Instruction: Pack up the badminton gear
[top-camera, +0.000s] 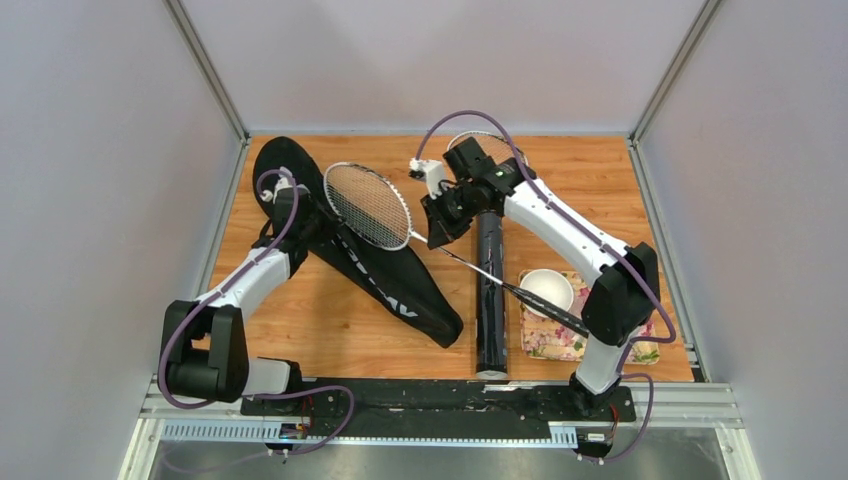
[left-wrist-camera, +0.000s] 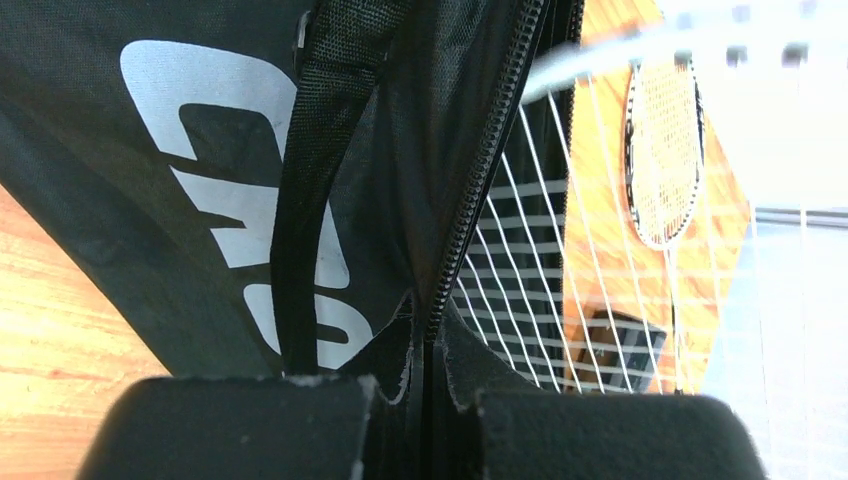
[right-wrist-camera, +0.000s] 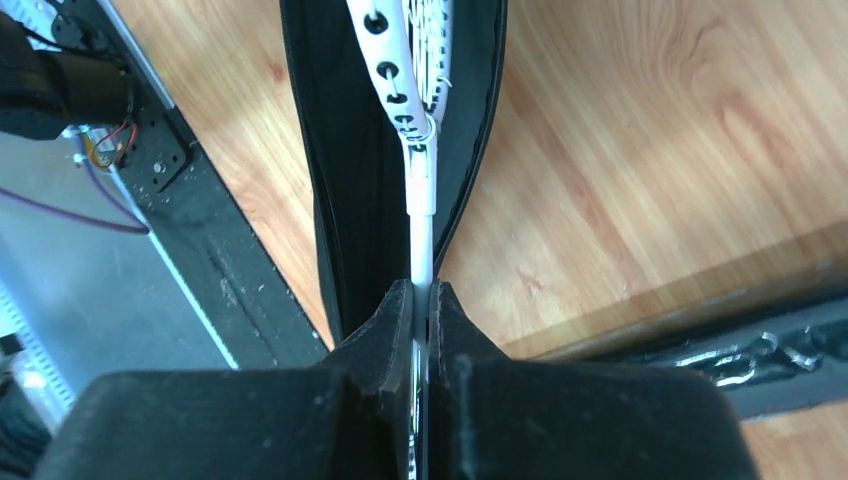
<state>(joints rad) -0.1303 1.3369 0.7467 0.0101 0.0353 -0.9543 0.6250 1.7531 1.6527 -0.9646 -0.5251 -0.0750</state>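
Observation:
The black racket bag (top-camera: 400, 285) lies diagonally on the left half of the table. My left gripper (top-camera: 291, 203) is shut on its zipper edge (left-wrist-camera: 470, 200); in the left wrist view the gripper (left-wrist-camera: 428, 362) pinches the fabric beside the white lettering (left-wrist-camera: 230, 200). My right gripper (top-camera: 437, 232) is shut on the thin shaft (right-wrist-camera: 422, 235) of a silver racket. Its head (top-camera: 367, 205) hangs over the bag's opening and its black handle (top-camera: 545, 308) points at the bowl. A second racket's head (top-camera: 487, 143) shows behind the right arm. The dark tube (top-camera: 490, 310) lies beside the bag. No shuttlecocks show.
A small white bowl (top-camera: 547, 290) stands on a flower-patterned tray (top-camera: 552, 342) at the front right, next to the right arm's base. Grey walls close the table on three sides. The black base rail (top-camera: 440, 398) runs along the near edge.

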